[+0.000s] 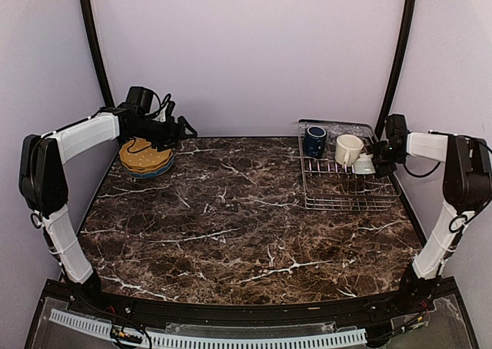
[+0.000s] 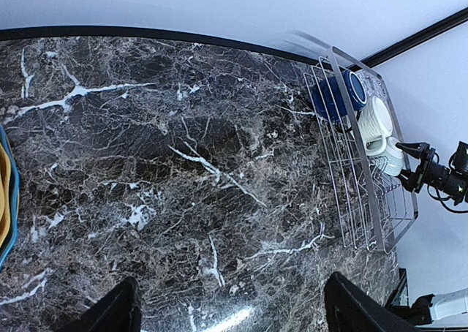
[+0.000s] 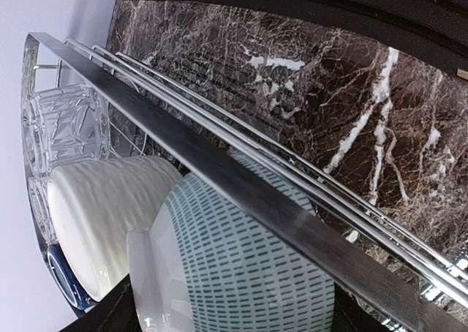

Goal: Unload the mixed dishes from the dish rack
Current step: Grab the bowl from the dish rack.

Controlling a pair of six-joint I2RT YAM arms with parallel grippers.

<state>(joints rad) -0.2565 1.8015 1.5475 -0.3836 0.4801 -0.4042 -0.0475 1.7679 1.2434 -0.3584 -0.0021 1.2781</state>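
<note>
The dish rack (image 1: pixel 346 207) stands at the table's back right and holds a dark navy mug (image 1: pixel 314 141), a cream mug (image 1: pixel 347 149) and a small pale greenish bowl (image 1: pixel 364 164). My right gripper (image 1: pixel 377 158) reaches in over the rack's right rim. In the right wrist view the bowl (image 3: pixel 248 273) fills the gap between its jaws, with the cream mug (image 3: pixel 102 215) and a clear glass tumbler (image 3: pixel 66 127) behind it. My left gripper (image 1: pixel 181 127) hangs open and empty above the stacked yellow and blue plates (image 1: pixel 144 158) at the back left.
The rack's top rim bar (image 3: pixel 219 171) crosses just over the bowl in the right wrist view. In the left wrist view the rack (image 2: pixel 380 222) is far right and the plates' edge (image 2: pixel 4 200) far left. Curved dark poles and a lilac wall stand behind the table.
</note>
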